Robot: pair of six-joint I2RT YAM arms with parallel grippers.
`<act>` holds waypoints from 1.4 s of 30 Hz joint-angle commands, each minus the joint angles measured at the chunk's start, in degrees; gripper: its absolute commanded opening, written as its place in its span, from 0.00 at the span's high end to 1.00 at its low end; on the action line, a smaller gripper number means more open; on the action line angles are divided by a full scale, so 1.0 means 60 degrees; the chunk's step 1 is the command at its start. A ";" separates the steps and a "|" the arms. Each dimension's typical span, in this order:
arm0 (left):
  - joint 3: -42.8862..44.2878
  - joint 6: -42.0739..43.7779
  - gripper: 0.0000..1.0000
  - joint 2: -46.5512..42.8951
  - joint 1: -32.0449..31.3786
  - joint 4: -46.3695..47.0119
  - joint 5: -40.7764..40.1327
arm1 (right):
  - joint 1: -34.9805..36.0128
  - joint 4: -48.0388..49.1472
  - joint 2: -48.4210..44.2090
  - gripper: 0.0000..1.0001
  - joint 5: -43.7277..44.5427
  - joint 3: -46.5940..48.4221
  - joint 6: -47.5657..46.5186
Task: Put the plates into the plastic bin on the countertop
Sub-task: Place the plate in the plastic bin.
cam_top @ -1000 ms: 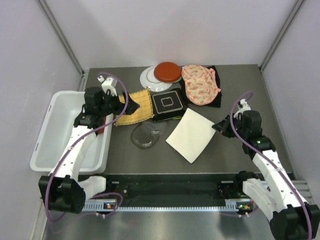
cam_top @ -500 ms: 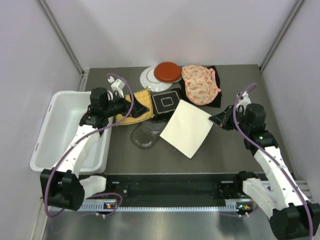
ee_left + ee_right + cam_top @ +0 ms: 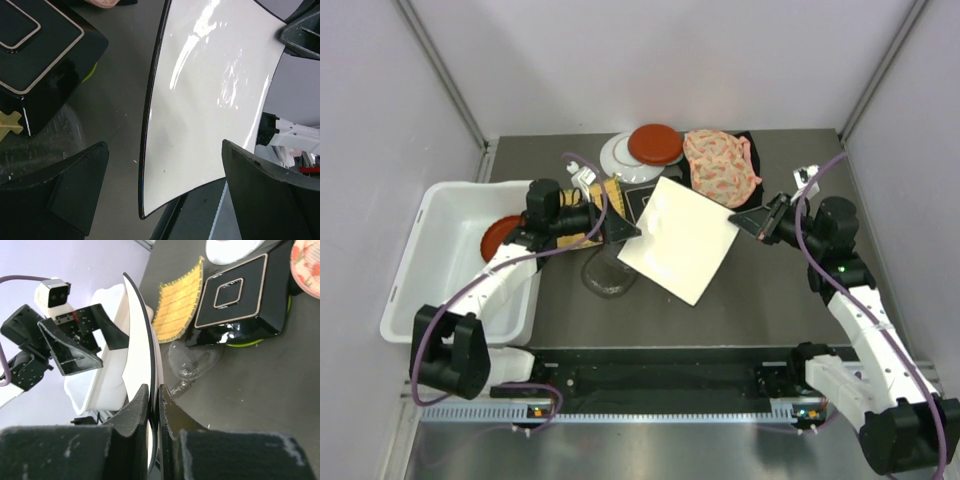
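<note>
Right gripper [image 3: 751, 221] pinched the white plate [image 3: 678, 240] by a corner, held tilted; left gripper [image 3: 624, 232] fingers wide at opposite corner.

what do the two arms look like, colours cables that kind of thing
Both match: the left arm and right arm have white links between bulky black joints, on black bases. A purple cable loops along each. The jaws are matte black and wedge-shaped. A small white camera block sits at the wrist.
</note>
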 commanded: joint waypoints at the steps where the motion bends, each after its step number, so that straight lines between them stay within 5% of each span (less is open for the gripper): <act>1: -0.0032 -0.0228 0.01 0.0114 -0.0216 0.0912 0.0459 | 0.0137 0.2388 -0.0152 1.00 -0.0933 0.0970 0.1153; 10: -0.0208 -0.1429 0.15 0.0612 -0.0480 0.2406 0.1747 | 0.0605 0.2682 0.0097 1.00 -0.1051 0.0940 0.1197; 17: -0.0178 -0.1327 0.39 0.0569 -0.0802 0.2479 0.2070 | 0.0796 0.2302 0.0375 1.00 -0.0875 0.0955 0.0773; 25: -0.0149 -0.1342 0.98 0.0715 -0.0993 0.2509 0.2231 | 0.0840 0.1702 0.0478 1.00 -0.0392 0.0838 0.0216; 32: -0.0164 -0.1342 1.00 0.0701 -0.0978 0.2466 0.2086 | 0.0870 0.0941 0.0551 1.00 0.0413 0.0823 -0.0399; 35: -0.0120 -0.0993 1.00 0.0526 -0.0964 0.2028 0.1589 | 0.0870 0.0749 0.0580 0.84 0.0676 0.0911 -0.0721; 39: -0.0061 -0.0463 1.00 0.0203 -0.0935 0.1514 0.0958 | 0.0869 -0.0011 0.0551 0.33 0.1029 0.0999 -0.1160; 42: -0.0134 -0.0375 1.00 -0.0032 -0.0774 0.1513 0.0679 | 0.0869 -0.0276 0.0551 0.13 0.1205 0.1071 -0.1380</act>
